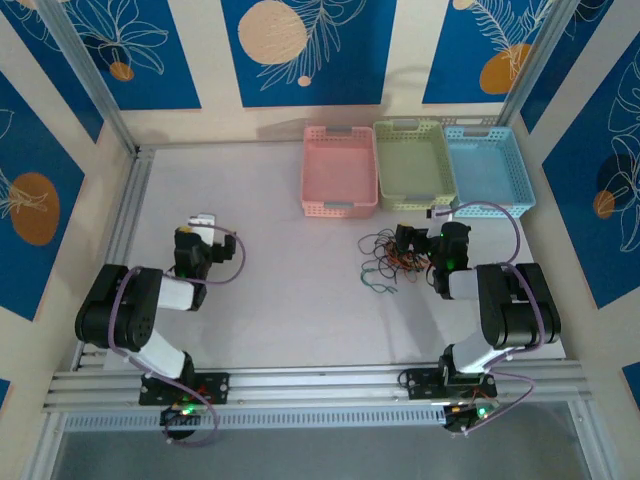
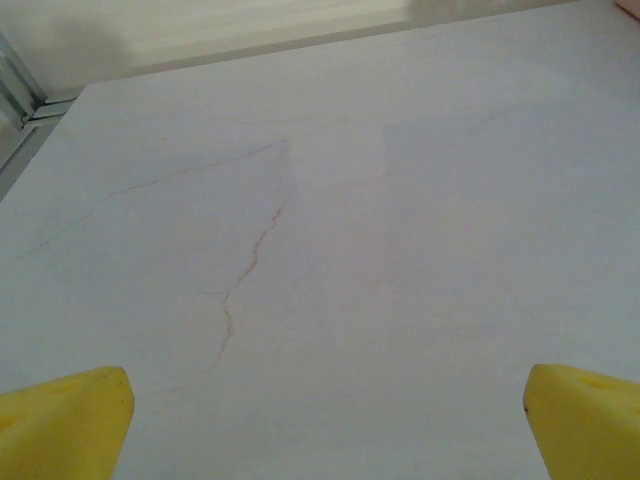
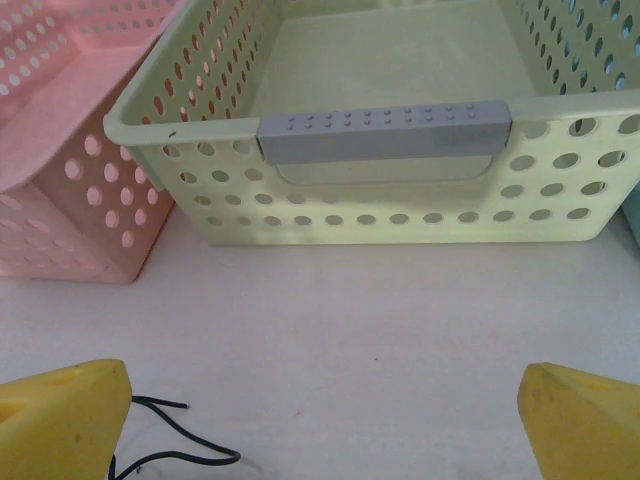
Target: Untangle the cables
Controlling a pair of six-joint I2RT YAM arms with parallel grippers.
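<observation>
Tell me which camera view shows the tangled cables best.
Top external: the whole clump of cables lies on the table, by the right tool. The right wrist view catches one black strand at its bottom-left edge. The left wrist view faces the table.

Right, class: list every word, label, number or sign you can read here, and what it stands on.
No readable text anywhere.
The pink basket, green basket and blue basket carry no writing; the grey handle bears only raised dots; the blue wall panels show leaf drawings, not letters.

High overhead; wrist cameras low over table [image 2: 400, 250].
</observation>
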